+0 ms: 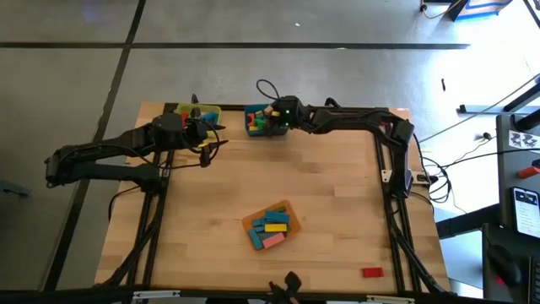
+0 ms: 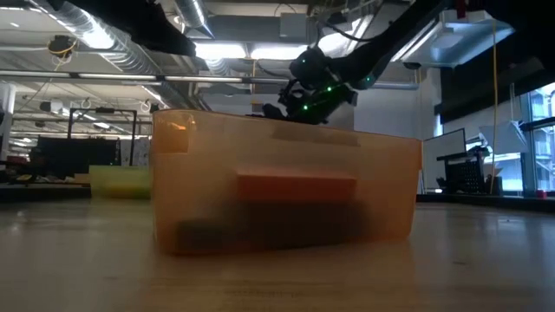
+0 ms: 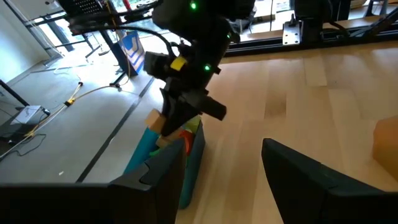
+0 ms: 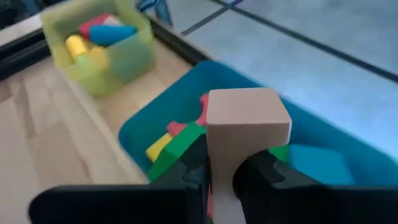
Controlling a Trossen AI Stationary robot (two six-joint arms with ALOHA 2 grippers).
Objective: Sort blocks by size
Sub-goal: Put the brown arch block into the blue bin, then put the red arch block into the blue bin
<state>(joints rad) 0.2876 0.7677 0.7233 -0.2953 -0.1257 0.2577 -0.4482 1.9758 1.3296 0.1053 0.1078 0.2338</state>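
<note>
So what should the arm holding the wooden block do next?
Probably open its jaws and let go. The right gripper holds the plain block right above the teal bin, which already has blocks in it, so it should drop straight in. The left gripper waits by the yellow bin.

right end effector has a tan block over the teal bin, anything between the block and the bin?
Nothing visible. The right end effector holds the tan block directly above the open teal bin, which already holds blocks. The left end effector waits open beside the yellow bin, clear of the drop.
</note>
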